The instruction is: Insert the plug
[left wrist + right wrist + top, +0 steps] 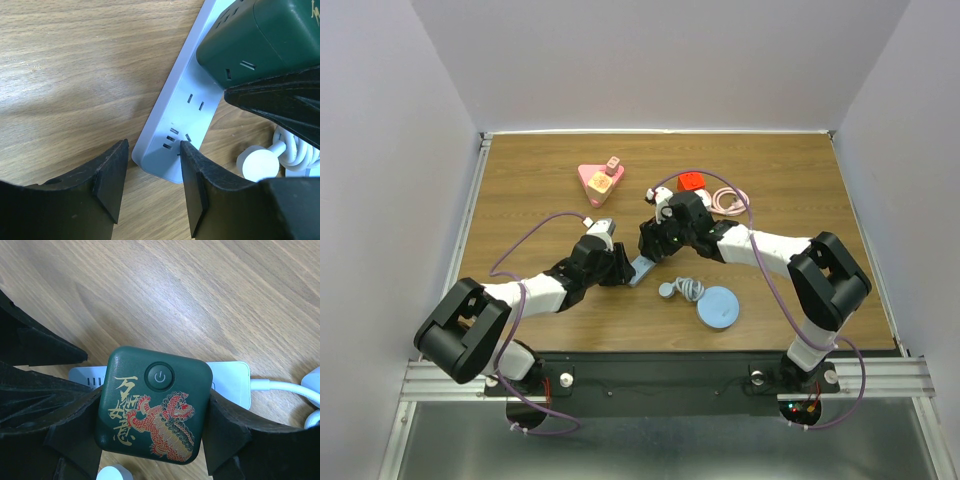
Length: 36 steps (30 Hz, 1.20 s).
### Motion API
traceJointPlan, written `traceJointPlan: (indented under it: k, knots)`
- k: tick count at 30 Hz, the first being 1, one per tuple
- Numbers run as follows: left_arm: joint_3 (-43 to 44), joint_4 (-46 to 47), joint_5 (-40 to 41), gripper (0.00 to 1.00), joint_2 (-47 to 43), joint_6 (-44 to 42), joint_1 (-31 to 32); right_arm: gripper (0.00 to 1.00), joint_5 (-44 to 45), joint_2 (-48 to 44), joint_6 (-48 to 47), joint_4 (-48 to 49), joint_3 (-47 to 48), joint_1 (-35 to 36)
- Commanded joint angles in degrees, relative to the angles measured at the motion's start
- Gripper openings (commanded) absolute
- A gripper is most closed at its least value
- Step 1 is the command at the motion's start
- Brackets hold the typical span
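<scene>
A white power strip (644,268) lies on the wooden table between the two arms. My right gripper (661,238) is shut on a dark green cube plug (154,405) with a power button and a red and gold lion print. It holds the plug above the strip (230,380), one finger on each side (227,432). The left wrist view shows the plug (260,42) held above the strip's far part. My left gripper (154,146) is open, its fingertips on either side of the strip's near end (165,157). The right fingertip (192,170) overlaps the strip's corner.
A white round plug with coiled cable (680,290) and a blue disc (718,307) lie near the strip. A pink triangular block (599,178), a red object (691,182) and a pink coiled cable (728,199) lie farther back. The strip's white cord (280,386) runs right.
</scene>
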<state>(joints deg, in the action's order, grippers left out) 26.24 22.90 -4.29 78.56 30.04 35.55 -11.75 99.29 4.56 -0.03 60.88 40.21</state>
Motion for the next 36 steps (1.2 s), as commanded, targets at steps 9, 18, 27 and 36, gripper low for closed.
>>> traceJointPlan:
  k: [9, 18, 27, 36]
  knots:
    - [-1.4, -2.4, 0.3, 0.55, -0.5, -1.3, -0.2, 0.0, 0.7, -2.5, 0.4, 1.4, 0.7, 0.2]
    - [-1.3, -2.4, 0.3, 0.55, -0.3, -1.4, -0.2, 0.0, 1.6, -3.8, 0.8, 1.5, 1.2, 0.3]
    - [-1.2, -2.5, 0.3, 0.55, -0.2, -1.3, -0.2, 0.0, 0.1, -4.8, 1.4, 2.1, 1.4, 0.3]
    - [-0.8, -2.7, 0.1, 0.55, 0.5, -1.6, -0.2, 0.0, -0.7, -2.6, 1.7, 2.1, 1.6, 0.4]
